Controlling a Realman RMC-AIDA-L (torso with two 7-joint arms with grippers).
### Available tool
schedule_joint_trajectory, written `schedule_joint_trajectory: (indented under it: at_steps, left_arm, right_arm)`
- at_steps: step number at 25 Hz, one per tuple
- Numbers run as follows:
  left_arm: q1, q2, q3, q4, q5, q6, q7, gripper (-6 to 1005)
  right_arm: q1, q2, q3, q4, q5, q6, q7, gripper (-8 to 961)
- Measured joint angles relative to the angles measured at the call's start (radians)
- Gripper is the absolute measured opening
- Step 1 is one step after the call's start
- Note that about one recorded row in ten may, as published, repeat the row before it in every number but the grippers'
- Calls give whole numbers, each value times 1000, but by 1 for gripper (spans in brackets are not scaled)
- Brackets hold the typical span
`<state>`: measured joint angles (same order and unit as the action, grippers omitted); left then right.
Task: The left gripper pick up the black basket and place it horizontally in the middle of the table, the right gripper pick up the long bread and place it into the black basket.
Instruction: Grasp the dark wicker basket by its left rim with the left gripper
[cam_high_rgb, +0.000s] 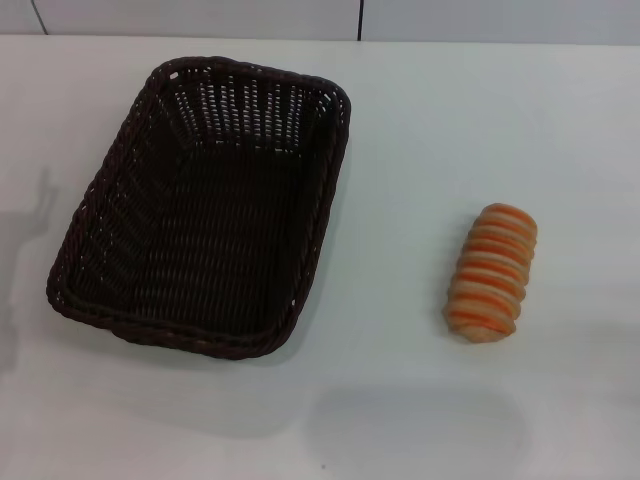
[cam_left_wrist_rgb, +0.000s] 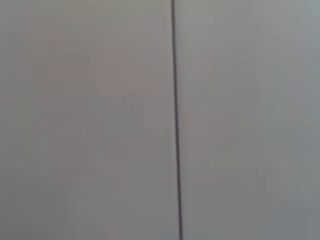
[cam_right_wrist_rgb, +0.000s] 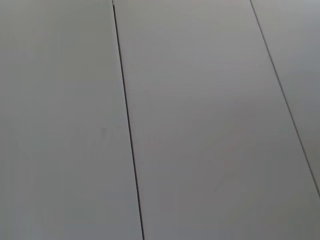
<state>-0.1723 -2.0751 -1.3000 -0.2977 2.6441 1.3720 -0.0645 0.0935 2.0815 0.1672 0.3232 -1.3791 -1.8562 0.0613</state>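
White surface (cam_high_rgb: 420, 130) fills the head view, with a pale panelled wall behind. On its left side sits the basket (cam_high_rgb: 200, 200), empty, long axis running near to far. Well apart to the right lies the bread (cam_high_rgb: 491, 272). Neither pincer is visible, so I cannot tell their state. Probably best: grip the rim firmly, lift, turn it crosswise, centre it.

Black basket (cam_high_rgb: 200, 205): dark woven wicker, rectangular with rounded corners and braided rim, upright and empty, long axis running away from the robot with a slight tilt, on the left half of the white table (cam_high_rgb: 400, 420).

Long bread (cam_high_rgb: 491, 272): tan oblong roll with orange crosswise stripes, lying flat on the right half, well apart from the basket.
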Motion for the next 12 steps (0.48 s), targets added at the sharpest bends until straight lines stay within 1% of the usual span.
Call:
schedule_joint_trajectory:
  at_steps: [8,9,10,11,12]
  left_arm:
    - [-17,0,13,-6,3,4,0,808]
    - [-19,4,33,-26,3,-4,9,808]
    - [-19,14,57,-85,5,-69,32,808]
    - [-19,14,57,-85,5,-69,32,808]
    - [-9,29,59,-170,14,-171,40,808]
  right_arm:
    - [9,0,0,2,-1,7,0,716]
    - [10,0,0,2,-2,7,0,716]
    - [13,0,0,3,-2,6,0,715]
    - [13,0,0,3,-2,6,0,715]
    - [18,0,-3,4,-2,3,0,714]
